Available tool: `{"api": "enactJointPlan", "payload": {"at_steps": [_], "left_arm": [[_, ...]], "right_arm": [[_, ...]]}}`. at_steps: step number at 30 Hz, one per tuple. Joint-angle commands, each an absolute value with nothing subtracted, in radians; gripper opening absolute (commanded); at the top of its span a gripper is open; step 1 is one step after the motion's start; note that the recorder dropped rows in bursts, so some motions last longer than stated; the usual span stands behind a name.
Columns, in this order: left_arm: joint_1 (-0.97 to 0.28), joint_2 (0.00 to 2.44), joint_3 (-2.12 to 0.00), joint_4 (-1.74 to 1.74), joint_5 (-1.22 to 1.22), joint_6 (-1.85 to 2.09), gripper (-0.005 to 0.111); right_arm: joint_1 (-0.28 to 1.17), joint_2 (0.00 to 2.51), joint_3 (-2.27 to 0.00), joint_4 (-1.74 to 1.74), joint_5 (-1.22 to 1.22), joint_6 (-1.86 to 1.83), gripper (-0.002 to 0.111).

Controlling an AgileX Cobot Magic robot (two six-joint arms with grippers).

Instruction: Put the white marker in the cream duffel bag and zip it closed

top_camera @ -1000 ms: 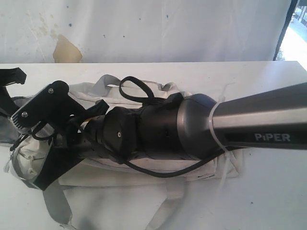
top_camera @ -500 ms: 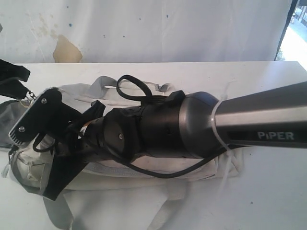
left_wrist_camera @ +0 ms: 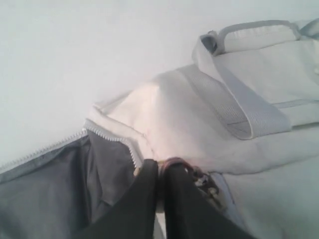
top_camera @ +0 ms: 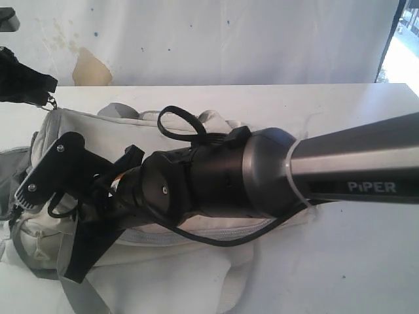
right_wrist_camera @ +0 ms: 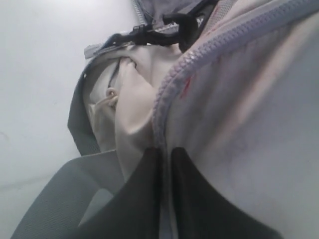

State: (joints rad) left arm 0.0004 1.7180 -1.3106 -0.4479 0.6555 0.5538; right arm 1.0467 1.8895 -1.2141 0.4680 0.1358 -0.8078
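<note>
White table (top_camera: 366, 261), stained white backdrop (top_camera: 229, 39); cream duffel bag (top_camera: 85, 129) atop

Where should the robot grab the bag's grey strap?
Probably at the bend of the webbing strap, where it folds back and sits slightly proud of the cream duffel bag. Come from above, pinching across its flat width; the rest seems to lie flat on the fabric.

Matt cloth cream duffel bag (left_wrist_camera: 179, 119), woven strap (left_wrist_camera: 234, 97)
</note>
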Motion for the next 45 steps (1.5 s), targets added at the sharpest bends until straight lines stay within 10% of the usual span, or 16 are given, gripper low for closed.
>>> {"api": "enactJointPlan", "payload": {"at_steps": [1,11,17,21,34,45], "left_arm": [[0.018,1.751,-1.374,-0.478,0.561,0.556,0.0],[0.018,1.758,-1.381,-0.5,0.63,0.606,0.019],[0.018,1.758,-1.381,-0.5,0.686,0.6,0.063],[0.018,1.754,-1.381,-0.5,0.729,0.6,0.073],[0.018,1.636,-1.381,-0.395,0.837,0.373,0.07],[0.018,1.569,-1.381,-0.305,1.012,0.283,0.0]], "right_arm": [[1.042,1.906,-1.196,0.448,0.207,-0.804,0.0],[0.999,1.91,-1.196,0.448,0.207,-0.754,0.003],[0.999,1.907,-1.196,0.458,0.221,-0.754,0.041],[0.999,1.893,-1.2,0.458,0.221,-0.71,0.063],[0.826,1.756,-1.27,0.421,0.57,-0.263,0.048],[0.573,1.734,-1.33,0.234,0.895,-0.063,0.031]]}}
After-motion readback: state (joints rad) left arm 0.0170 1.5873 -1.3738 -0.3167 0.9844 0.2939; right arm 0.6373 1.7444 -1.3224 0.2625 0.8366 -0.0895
